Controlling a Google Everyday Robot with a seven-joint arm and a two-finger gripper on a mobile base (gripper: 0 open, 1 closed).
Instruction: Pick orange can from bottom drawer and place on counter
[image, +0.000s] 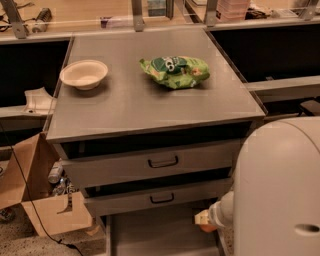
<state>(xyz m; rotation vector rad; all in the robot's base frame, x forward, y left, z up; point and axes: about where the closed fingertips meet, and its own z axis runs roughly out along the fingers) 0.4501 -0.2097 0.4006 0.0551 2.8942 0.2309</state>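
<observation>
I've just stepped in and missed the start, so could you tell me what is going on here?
The robot's gripper is down in the open bottom drawer, at its right side, right at the orange can. The can is not yet on the counter, which holds a white bowl and a green snack bag.

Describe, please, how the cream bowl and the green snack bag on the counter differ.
The cream bowl is plain, round and open upward; the green snack bag is printed, crinkled and lying flat. The bowl sits near the left edge of the counter; the bag sits right of centre. The bag is the wider. Both rest on the counter, apart. The gripper is low at the bottom drawer, far from both.
</observation>
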